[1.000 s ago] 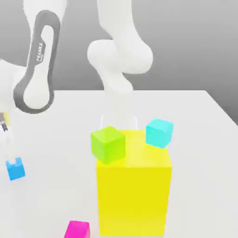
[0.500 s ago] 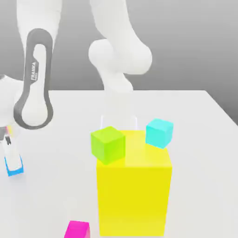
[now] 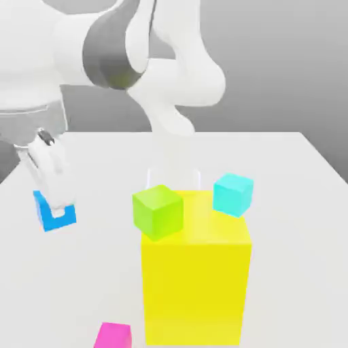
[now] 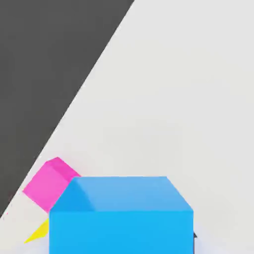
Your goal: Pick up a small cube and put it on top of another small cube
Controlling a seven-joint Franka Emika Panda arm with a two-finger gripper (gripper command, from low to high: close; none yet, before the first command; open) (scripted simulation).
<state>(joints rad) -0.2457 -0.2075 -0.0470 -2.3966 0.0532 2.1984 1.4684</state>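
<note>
Over on the exterior view's left, the gripper (image 3: 60,207) is pinching the small blue cube (image 3: 49,212) clear above the table (image 3: 285,204), probably so it can carry it to another cube.

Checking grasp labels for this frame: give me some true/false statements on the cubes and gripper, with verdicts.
1. The gripper is shut on the blue cube. True.
2. The green cube lies flat on the table. False: it sits at the yellow block's top corner, at the exterior view's left.
3. The turquoise cube is at the yellow block's top edge on the exterior view's right. True.
4. The pink cube is stacked on the green cube. False: it is low down beside the yellow block, at the exterior view's left.
5. The blue cube is already on another cube. False: it is in the gripper, apart from the others.
</note>
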